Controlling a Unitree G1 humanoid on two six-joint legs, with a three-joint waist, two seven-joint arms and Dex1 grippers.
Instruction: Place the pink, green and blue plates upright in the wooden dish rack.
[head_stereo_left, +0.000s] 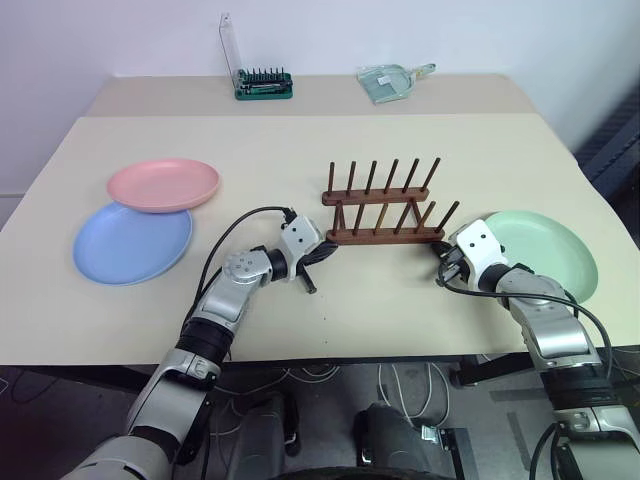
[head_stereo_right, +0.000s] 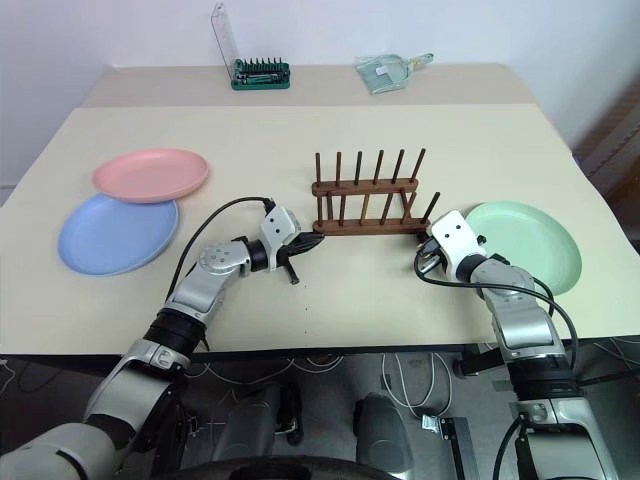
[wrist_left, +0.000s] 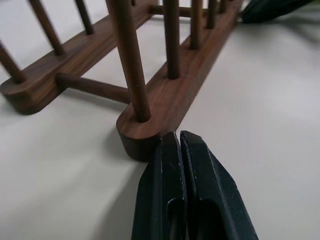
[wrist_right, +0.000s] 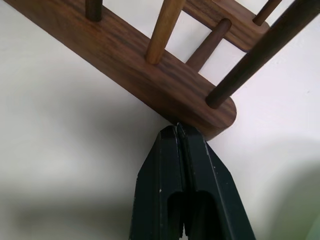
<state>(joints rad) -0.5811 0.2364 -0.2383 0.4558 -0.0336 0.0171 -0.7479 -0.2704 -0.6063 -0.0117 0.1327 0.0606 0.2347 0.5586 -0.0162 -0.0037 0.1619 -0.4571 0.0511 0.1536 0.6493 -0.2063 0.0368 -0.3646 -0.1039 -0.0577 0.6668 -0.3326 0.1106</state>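
The wooden dish rack (head_stereo_left: 384, 210) stands mid-table with nothing between its upright pegs. My left gripper (head_stereo_left: 328, 247) is shut, its tips touching the left end of the rack's near rail (wrist_left: 150, 131). My right gripper (head_stereo_left: 438, 247) is shut too, its tips pressed against the right end of that same rail (wrist_right: 200, 107). The pink plate (head_stereo_left: 163, 184) lies at the left, overlapping the far rim of the blue plate (head_stereo_left: 131, 243). The green plate (head_stereo_left: 545, 250) lies flat at the right, just beyond my right wrist.
A green screwdriver-bit case (head_stereo_left: 263, 85) with its clear lid raised and a clear dustpan-like item (head_stereo_left: 392, 80) sit on the back table. The table's front edge (head_stereo_left: 330, 358) runs close under both forearms.
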